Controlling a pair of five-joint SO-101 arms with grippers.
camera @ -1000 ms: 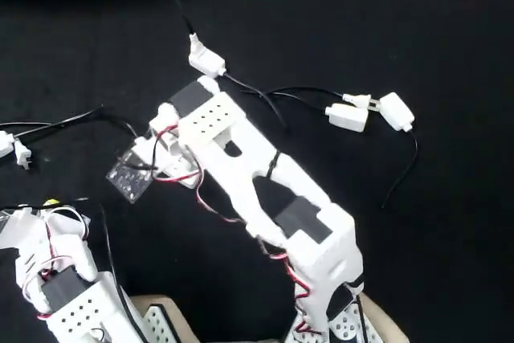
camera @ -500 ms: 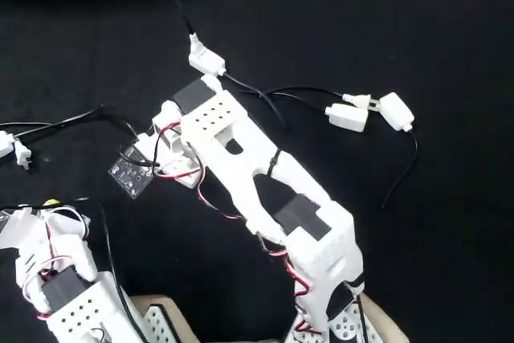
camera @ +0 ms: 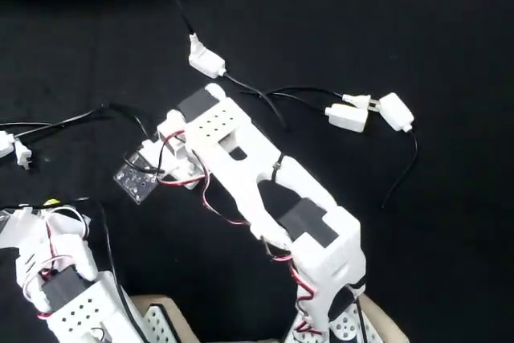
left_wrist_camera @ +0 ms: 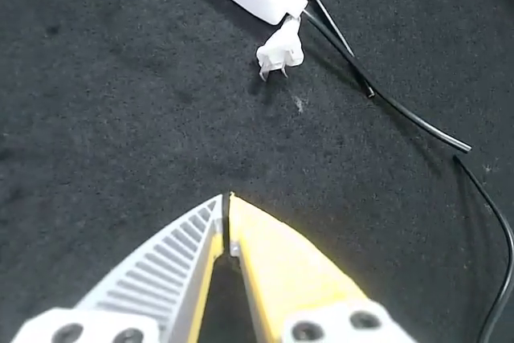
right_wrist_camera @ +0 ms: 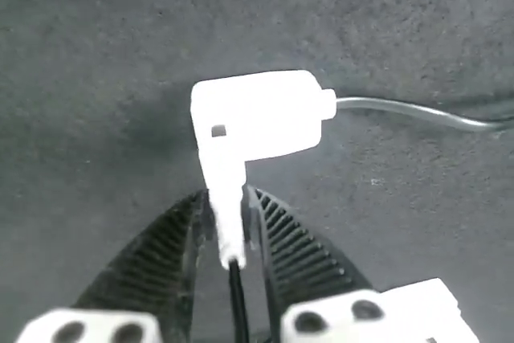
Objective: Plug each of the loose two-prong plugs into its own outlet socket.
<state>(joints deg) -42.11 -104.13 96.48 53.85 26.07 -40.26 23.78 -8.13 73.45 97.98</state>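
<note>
The right fingers point(right_wrist_camera: 169, 242) pinch a plug point(right_wrist_camera: 226, 194) touching the socket point(right_wrist_camera: 257, 114) just ahead — left fingers point(left_wrist_camera: 181, 238) closed, empty

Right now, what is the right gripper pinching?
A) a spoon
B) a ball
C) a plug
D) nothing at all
C: in the right wrist view the right gripper is shut on a white plug, whose far end meets a white socket.
</note>
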